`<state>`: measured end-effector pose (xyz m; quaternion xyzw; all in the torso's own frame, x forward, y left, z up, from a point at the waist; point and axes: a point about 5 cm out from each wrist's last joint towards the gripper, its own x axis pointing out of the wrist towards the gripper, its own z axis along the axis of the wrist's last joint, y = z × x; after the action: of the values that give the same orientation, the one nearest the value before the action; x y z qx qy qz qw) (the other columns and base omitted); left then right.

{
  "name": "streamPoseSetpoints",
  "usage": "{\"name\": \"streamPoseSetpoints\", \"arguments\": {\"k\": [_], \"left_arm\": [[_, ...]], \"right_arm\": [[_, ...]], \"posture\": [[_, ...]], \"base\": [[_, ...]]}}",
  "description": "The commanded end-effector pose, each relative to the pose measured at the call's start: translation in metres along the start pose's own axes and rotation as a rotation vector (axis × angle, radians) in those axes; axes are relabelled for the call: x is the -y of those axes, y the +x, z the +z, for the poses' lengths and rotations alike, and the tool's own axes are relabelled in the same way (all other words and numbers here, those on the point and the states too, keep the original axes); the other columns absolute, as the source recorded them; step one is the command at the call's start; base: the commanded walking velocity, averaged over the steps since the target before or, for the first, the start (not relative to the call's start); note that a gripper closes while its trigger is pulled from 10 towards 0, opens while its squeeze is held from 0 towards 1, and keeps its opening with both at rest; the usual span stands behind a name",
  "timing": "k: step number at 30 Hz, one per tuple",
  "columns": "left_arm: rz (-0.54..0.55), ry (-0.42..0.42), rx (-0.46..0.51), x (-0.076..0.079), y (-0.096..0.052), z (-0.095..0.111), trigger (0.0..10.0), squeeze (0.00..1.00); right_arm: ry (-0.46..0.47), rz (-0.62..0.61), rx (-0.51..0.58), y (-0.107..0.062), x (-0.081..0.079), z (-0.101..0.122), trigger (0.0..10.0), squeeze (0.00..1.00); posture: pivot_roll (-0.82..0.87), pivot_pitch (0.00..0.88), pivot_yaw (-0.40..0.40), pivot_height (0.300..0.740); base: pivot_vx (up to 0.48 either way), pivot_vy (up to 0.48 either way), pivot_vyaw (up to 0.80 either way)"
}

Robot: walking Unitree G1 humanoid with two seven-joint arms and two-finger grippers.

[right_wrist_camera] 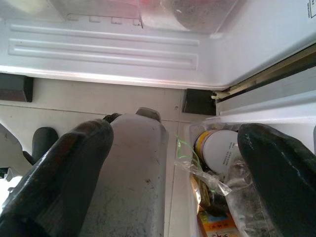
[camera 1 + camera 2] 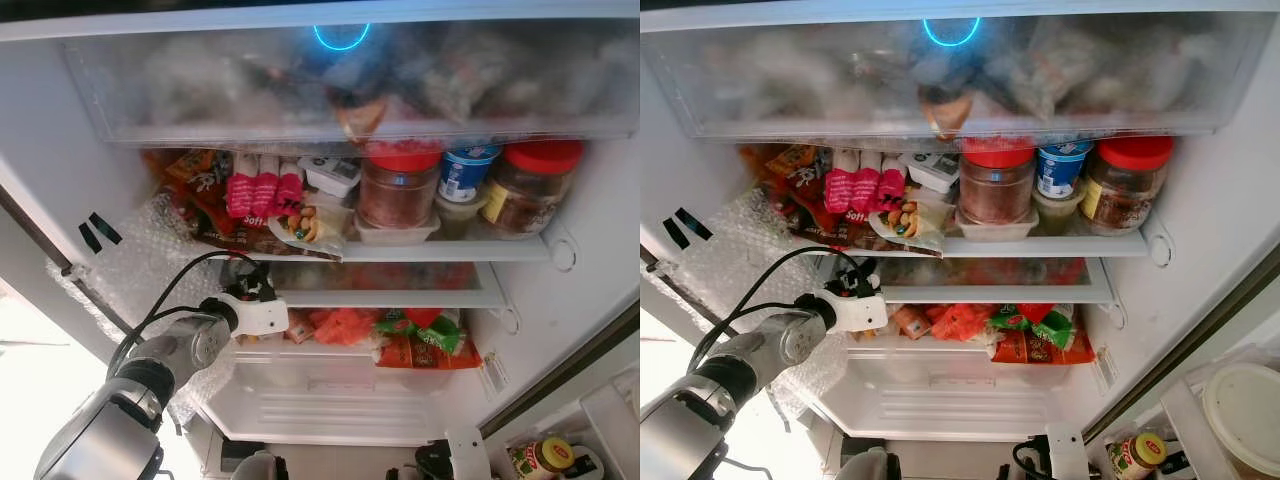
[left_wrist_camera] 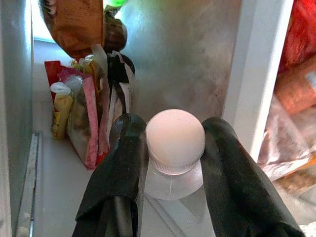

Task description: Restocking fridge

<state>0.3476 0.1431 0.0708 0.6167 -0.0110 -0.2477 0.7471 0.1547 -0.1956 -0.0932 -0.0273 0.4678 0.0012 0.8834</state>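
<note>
**White-capped bottle carried into the fridge**

White cap and clear neck of a bottle (image 3: 175,148) are pinched between the closed fingers (image 3: 121,173) of the left hand (image 2: 255,292), so it can be shelved upright. The silver arm is stretched forward into the fridge (image 2: 560,330), snack packets (image 3: 79,118) lying just beyond. The right hand (image 1: 168,182) hangs low, spread wide, holding nothing.

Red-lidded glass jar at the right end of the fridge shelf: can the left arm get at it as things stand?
Probably not. The left gripper is shut on a white-capped clear bottle, reaching in at the fridge's lower left, while the red-lidded glass jar sits a shelf higher on the far right.
</note>
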Motion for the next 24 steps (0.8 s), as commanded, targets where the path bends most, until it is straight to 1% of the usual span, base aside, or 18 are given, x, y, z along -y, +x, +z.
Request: {"name": "streamPoseSetpoints", "arguments": {"k": [1,4,5,6,7,9,12,13,14,15,16,17,20,23,24], "left_arm": [[-0.102,0.013,-0.084,0.023,-0.009,-0.014,10.0,0.00],[-0.103,-0.016,-0.097,0.024,-0.007,-0.013,10.0,0.00],[-0.100,-0.053,-0.110,0.024,-0.008,-0.014,10.0,0.49],[-0.097,-0.077,-0.119,0.025,-0.008,-0.014,10.0,0.49],[-0.094,-0.087,-0.123,0.025,-0.008,-0.014,10.0,1.00],[-0.088,-0.100,-0.127,0.025,-0.007,-0.014,10.0,1.00],[-0.044,-0.237,-0.143,0.019,-0.006,-0.015,10.0,1.00],[-0.044,-0.237,-0.143,0.019,-0.006,-0.015,10.0,1.00],[-0.018,-0.295,-0.152,0.014,-0.005,-0.016,10.0,1.00],[-0.018,-0.295,-0.152,0.014,-0.005,-0.016,10.0,1.00],[0.005,-0.350,-0.152,0.009,-0.004,-0.017,10.0,1.00],[0.016,-0.377,-0.141,0.006,-0.004,-0.016,10.0,1.00],[0.035,-0.413,-0.116,0.000,-0.002,-0.015,10.0,1.00],[0.050,-0.407,-0.108,-0.003,-0.002,-0.014,10.0,1.00],[0.069,-0.425,-0.099,-0.008,-0.001,-0.013,10.0,1.00]], "right_arm": [[0.023,0.016,-0.145,-0.009,-0.006,-0.039,10.0,0.00],[0.023,0.011,-0.150,-0.010,-0.003,-0.041,10.0,0.00],[0.022,0.010,-0.151,-0.010,-0.003,-0.042,10.0,0.00],[0.022,0.009,-0.152,-0.010,-0.003,-0.042,10.0,0.00],[0.020,0.009,-0.152,-0.010,-0.003,-0.042,10.0,0.00],[0.019,0.010,-0.152,-0.010,-0.003,-0.041,10.0,0.00],[0.017,0.011,-0.150,-0.009,-0.004,-0.040,10.0,0.00],[0.017,0.011,-0.150,-0.009,-0.004,-0.040,10.0,0.00],[0.016,0.011,-0.150,-0.009,-0.005,-0.040,10.0,0.00],[0.016,0.011,-0.150,-0.009,-0.005,-0.040,10.0,0.00],[0.014,0.012,-0.150,-0.009,-0.006,-0.040,10.0,0.00],[0.013,0.013,-0.150,-0.009,-0.006,-0.040,10.0,0.00],[0.010,0.013,-0.151,-0.009,-0.006,-0.040,10.0,0.00],[0.010,0.014,-0.151,-0.009,-0.007,-0.040,10.0,0.00],[0.012,0.012,-0.151,-0.009,-0.006,-0.040,10.0,0.00]], "posture": [[0.00,0.105,0.026,0.655],[0.00,0.107,0.027,0.655],[0.00,0.108,0.029,0.655],[0.00,0.107,0.030,0.655],[-0.01,0.108,0.030,0.655],[-0.01,0.110,0.029,0.655],[-0.01,0.109,0.029,0.655],[-0.01,0.109,0.029,0.655],[-0.01,0.108,0.029,0.655],[-0.01,0.108,0.029,0.655],[-0.01,0.108,0.027,0.655],[0.00,0.108,0.028,0.655],[0.00,0.107,0.028,0.655],[0.00,0.107,0.028,0.655],[-0.01,0.109,0.028,0.655]], "base": [[0.000,0.000,0.00],[0.000,0.000,0.00],[0.000,0.000,0.00],[0.000,0.000,0.00],[0.000,0.000,0.00],[0.000,0.000,0.00],[0.000,0.000,0.00],[0.000,0.000,0.00],[0.000,0.000,0.00],[0.000,0.000,0.00],[0.000,0.000,0.00],[0.000,0.000,0.00],[0.000,0.000,0.00],[0.000,0.000,0.00],[0.000,0.000,0.00]]}}
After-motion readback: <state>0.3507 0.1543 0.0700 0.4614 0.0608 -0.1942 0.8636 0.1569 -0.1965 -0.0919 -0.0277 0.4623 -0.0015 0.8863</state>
